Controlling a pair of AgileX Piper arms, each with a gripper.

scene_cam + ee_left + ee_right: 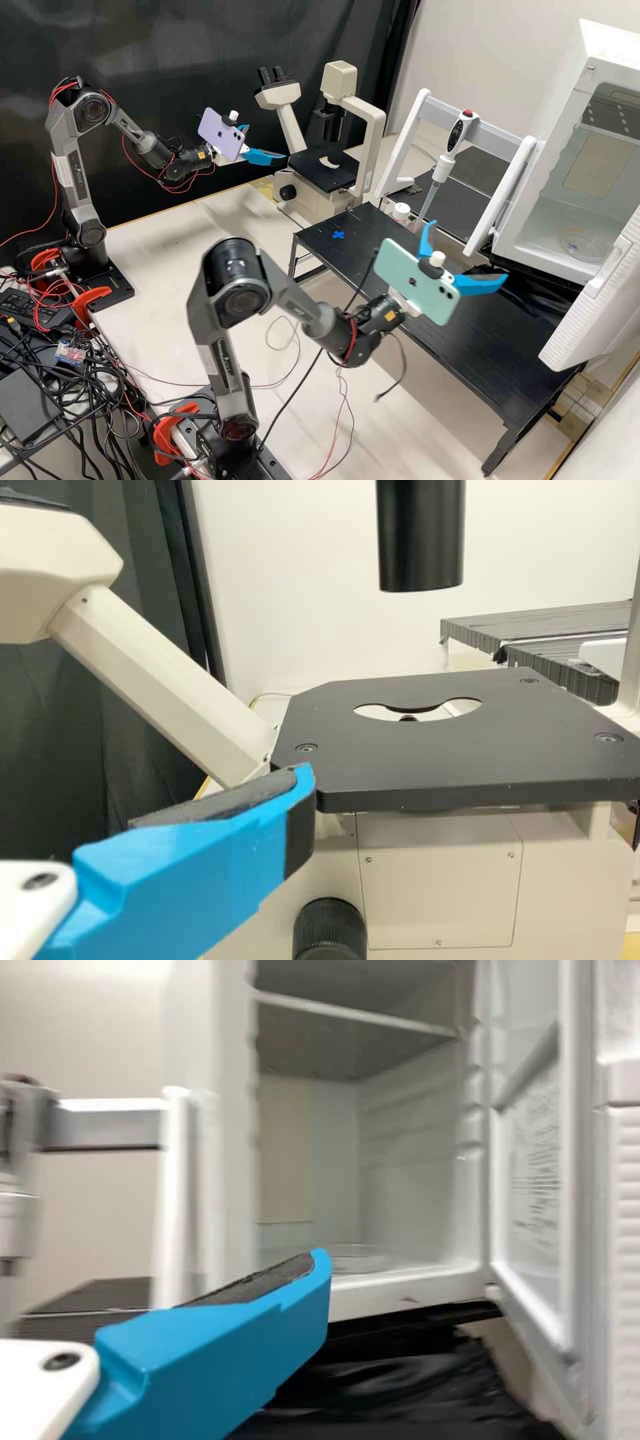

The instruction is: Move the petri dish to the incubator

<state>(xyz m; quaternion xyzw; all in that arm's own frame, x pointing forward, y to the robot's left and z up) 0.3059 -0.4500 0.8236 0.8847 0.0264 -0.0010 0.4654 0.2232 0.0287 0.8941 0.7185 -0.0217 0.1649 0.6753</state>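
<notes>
Right hand (469, 250): wide open, empty. Left hand (266, 143): open, empty. Petri dish (582, 246): on incubator (563, 127) floor. Placement appears complete; next, retract right hand clear of door (590, 313).

From my station, the petri dish (588, 249) looks clear and glossy, the incubator (567, 100) like smooth plastic. I see a matt finish on the microscope stage (460, 765), fine ridges across the counter (493, 360), cloth in the curtain (167, 67).

High's looking down, sharing both subjects: left wrist faces close the cream, black-staged microscope (450, 870). Right wrist nearly fronts the open, boxy white incubator (410, 1285).
</notes>
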